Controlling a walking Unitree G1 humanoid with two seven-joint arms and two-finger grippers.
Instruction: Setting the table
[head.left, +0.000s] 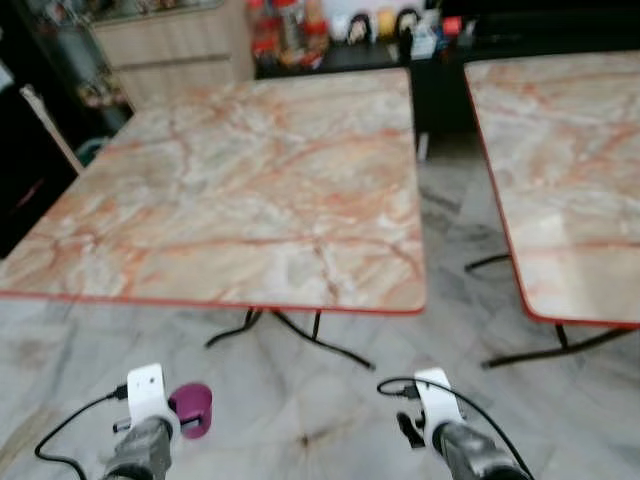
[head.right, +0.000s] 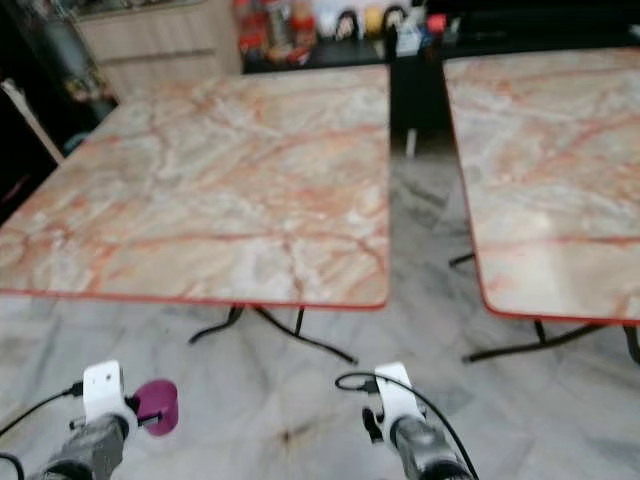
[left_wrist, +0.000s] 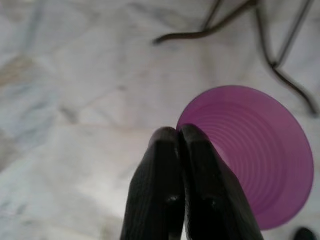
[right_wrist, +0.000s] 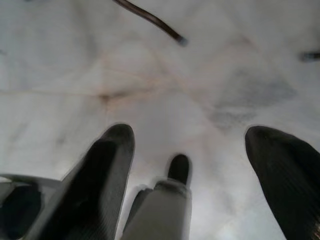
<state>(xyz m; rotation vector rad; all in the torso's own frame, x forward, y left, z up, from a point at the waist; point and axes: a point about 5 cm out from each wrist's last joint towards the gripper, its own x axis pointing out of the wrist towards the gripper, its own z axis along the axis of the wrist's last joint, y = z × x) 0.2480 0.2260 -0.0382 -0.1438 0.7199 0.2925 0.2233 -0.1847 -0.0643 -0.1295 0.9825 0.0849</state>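
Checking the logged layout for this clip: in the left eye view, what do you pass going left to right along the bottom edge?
Left gripper shut on the purple cup → bare marble floor → right gripper, open and holding nothing.

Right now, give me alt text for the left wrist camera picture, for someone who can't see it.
The left pincer, its two black fingers pressed together, pinches the rim of a purple cup whose ribbed inside faces the camera. Behind it lies pale marbled floor, with dark metal table legs curving across the far edge.
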